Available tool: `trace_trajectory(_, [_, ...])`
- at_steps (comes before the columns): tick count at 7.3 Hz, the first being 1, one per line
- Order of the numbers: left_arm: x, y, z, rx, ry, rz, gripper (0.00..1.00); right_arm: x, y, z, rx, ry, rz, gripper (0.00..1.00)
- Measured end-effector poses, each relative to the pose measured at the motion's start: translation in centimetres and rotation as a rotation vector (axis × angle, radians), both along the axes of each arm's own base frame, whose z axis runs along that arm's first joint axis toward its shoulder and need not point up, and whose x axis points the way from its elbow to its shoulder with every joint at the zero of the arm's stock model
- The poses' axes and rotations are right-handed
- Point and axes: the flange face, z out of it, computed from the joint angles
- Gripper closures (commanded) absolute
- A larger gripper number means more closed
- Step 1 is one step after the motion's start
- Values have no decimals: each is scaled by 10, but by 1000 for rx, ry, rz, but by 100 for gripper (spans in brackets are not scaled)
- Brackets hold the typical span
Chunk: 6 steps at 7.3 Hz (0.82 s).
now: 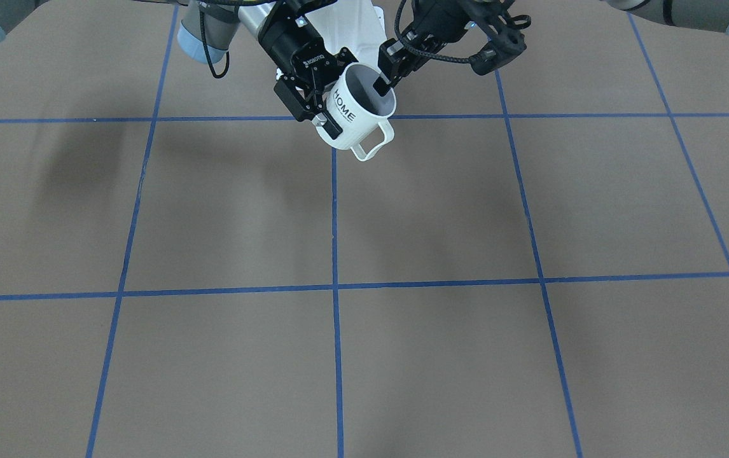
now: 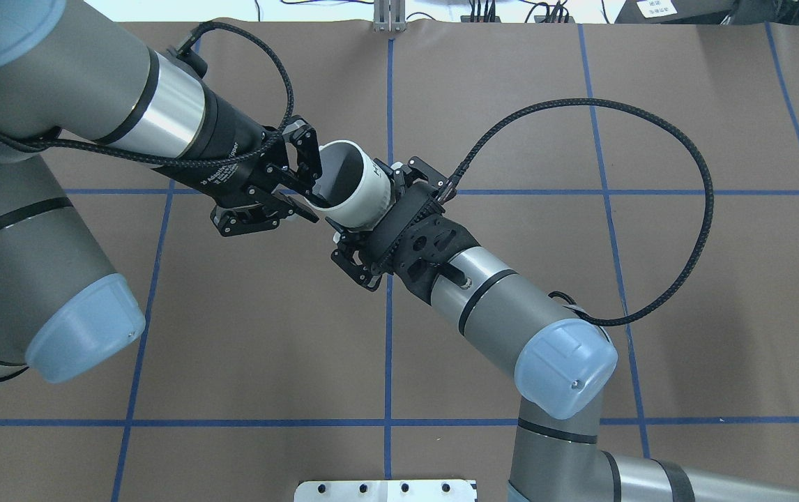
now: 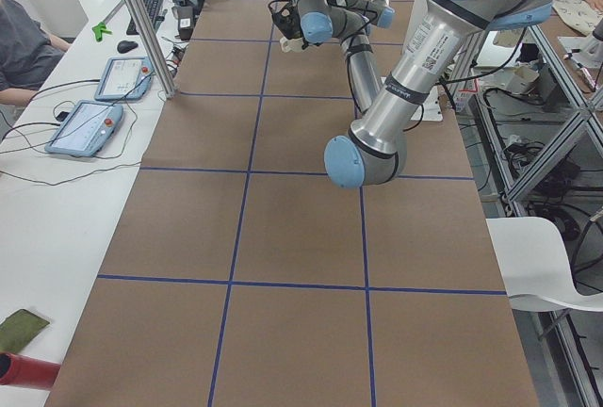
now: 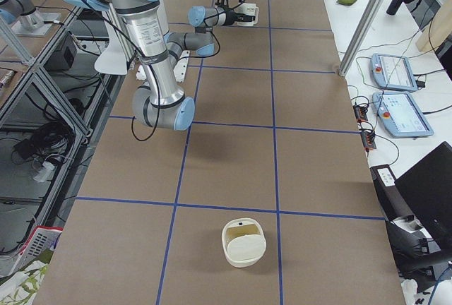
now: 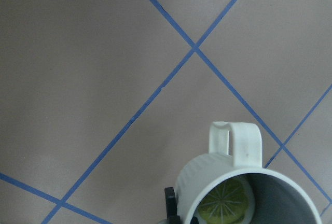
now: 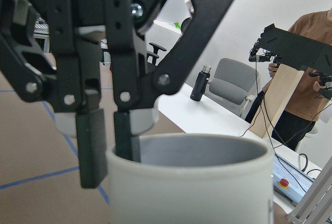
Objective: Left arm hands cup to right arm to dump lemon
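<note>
Hand-over is midway at upper centre: left claw [image 2: 313,201] pinches the cup [image 2: 361,188] rim, right claw [image 2: 363,206] is closing around its body, lemon [image 5: 225,204] inside; release and dumping remain.

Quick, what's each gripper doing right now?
Left gripper: closed, pinching the cup by its rim.
Right gripper: still wide open, just closing around the cup's body.

At the front view's top centre I'm boxed in, the left gripper [image 1: 385,81] and right gripper [image 1: 315,117] crowding the cup [image 1: 359,127], while the counter [image 1: 212,210] below them gives wide passage.
</note>
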Motion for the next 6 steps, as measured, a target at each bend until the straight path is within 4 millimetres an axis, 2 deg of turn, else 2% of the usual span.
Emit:
trace_trajectory(2, [-1,3,-2,11,5,7,0,1,1,-1,1,-4,-2,64])
trace_trajectory(5, [-15,5,-5,36,20,5,0,2,2,3,0,-2,-2,64])
trace_trajectory(6, [-21,3,-5,53,19,0,0,2,2,4,-1,-1,-2,69])
